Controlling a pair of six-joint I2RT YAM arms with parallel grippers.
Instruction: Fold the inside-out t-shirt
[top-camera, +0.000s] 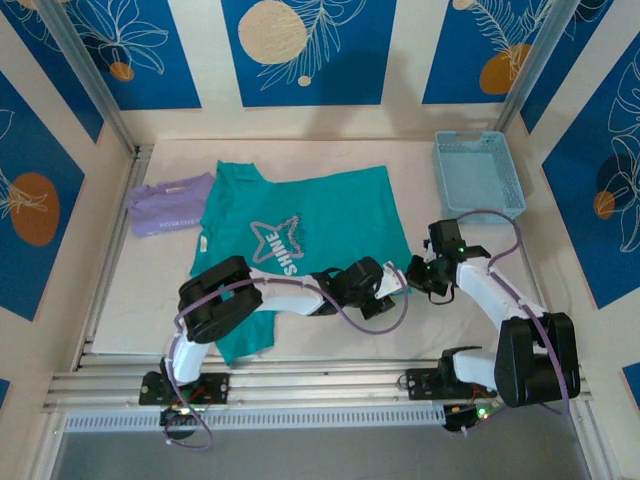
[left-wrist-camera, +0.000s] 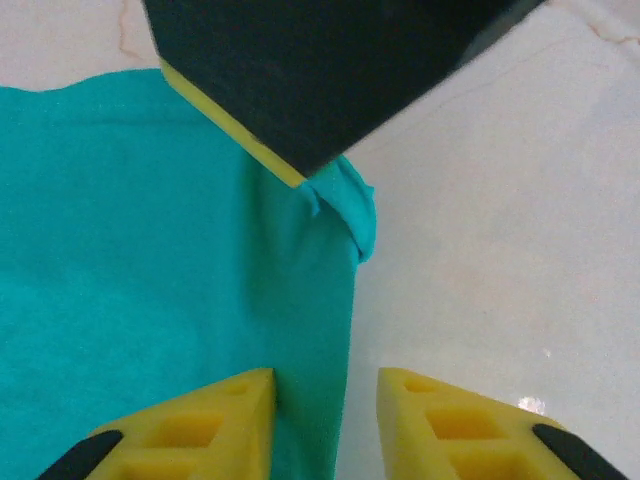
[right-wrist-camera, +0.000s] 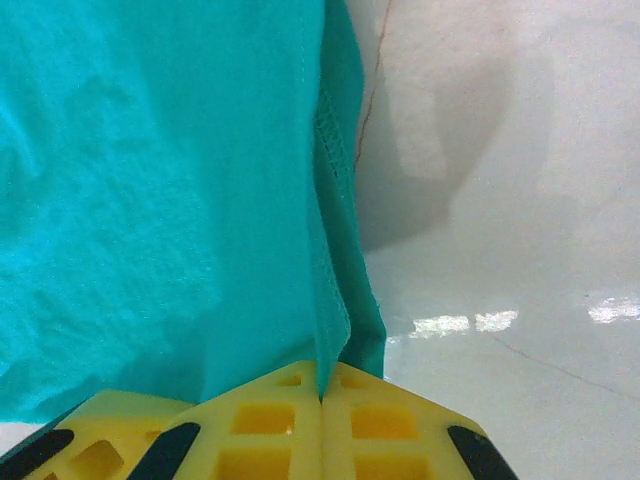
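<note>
Because we judge the fold needs two holds, our right gripper is clamped on the edge of the teal t-shirt while our left gripper straddles it nearby, jaws apart.

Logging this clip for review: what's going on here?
Two robot arms are working on a teal-green fabric t-shirt spread flat on the table, print up. The right arm has its jaws shut on the shirt's hem; the left arm has its jaws open astride the same edge beside it. No fold shows yet. A lavender folded garment lies beside the shirt.
</note>
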